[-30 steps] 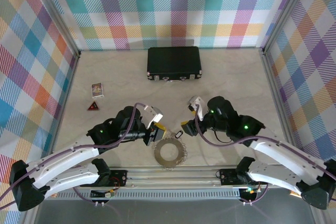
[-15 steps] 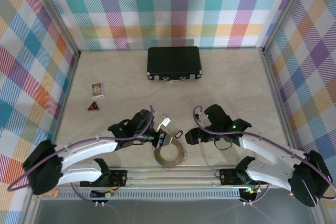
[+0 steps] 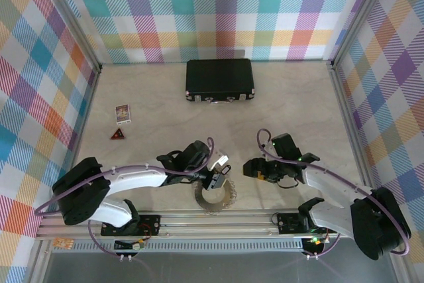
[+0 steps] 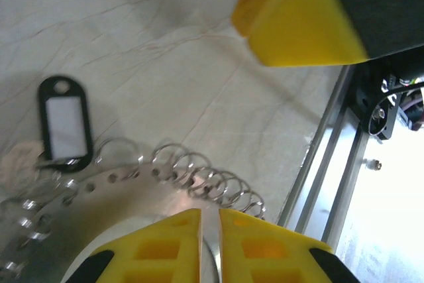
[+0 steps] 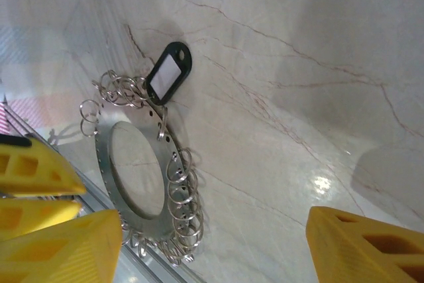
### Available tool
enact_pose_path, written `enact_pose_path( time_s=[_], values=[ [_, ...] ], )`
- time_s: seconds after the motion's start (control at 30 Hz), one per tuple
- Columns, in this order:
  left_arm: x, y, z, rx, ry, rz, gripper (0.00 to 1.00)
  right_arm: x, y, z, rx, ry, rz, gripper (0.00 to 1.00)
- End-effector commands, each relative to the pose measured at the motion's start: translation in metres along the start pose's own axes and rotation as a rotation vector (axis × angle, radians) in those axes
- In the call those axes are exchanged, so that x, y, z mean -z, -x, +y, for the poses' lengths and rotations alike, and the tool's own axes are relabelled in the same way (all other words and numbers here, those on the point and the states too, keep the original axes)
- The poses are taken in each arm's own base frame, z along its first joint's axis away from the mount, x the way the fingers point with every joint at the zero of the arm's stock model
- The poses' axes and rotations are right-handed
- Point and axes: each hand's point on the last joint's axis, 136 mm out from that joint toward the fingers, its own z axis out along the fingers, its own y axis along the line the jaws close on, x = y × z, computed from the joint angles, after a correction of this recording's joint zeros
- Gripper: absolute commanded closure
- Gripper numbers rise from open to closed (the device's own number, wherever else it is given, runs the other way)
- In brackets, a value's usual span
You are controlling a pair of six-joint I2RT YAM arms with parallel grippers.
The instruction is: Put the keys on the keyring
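The keys are a flat silvery wreath (image 3: 229, 197) hung with several small wire loops, lying on the marble table near the front rail. My left gripper (image 3: 216, 179) is at its upper edge. In the left wrist view its yellow fingers (image 4: 165, 243) are nearly shut above the wreath's (image 4: 119, 197) thin metal rim. The keyring (image 4: 63, 124), a small dark oval tag with a white window, lies flat against the wreath's far side. My right gripper (image 3: 250, 169) hovers open just right of the wreath (image 5: 106, 164), nothing between its fingers, with the keyring (image 5: 169, 71) ahead of it.
A black case (image 3: 219, 79) stands at the back centre. A small card (image 3: 122, 113) and a red triangle (image 3: 118, 134) lie at the left. The metal rail (image 3: 218, 220) runs just below the wreath, and checkered walls close three sides.
My left gripper has slid right and down to above the wreath's edge and narrowed slightly. The right gripper has dropped lower and drawn in beside the wreath, still open.
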Motion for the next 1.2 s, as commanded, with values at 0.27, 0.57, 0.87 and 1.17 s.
enact_pose_path(
  time_s=[0.27, 0.57, 0.87, 1.17],
  values=[
    [-0.023, -0.002, 0.006, -0.153, 0.174, 0.172, 0.85, 0.017, 0.006, -0.017, -0.063, -0.028, -0.096, 0.26],
    [-0.031, -0.016, 0.01, -0.174, 0.33, 0.378, 0.9, 0.051, 0.013, -0.036, -0.133, -0.057, -0.265, 0.21],
    [-0.036, -0.016, 0.006, -0.208, 0.411, 0.469, 0.85, 0.065, 0.022, -0.041, -0.145, -0.055, -0.35, 0.2],
    [-0.052, -0.013, 0.003, -0.248, 0.444, 0.502, 0.8, 0.077, 0.028, -0.041, -0.135, -0.066, -0.425, 0.18]
  ],
)
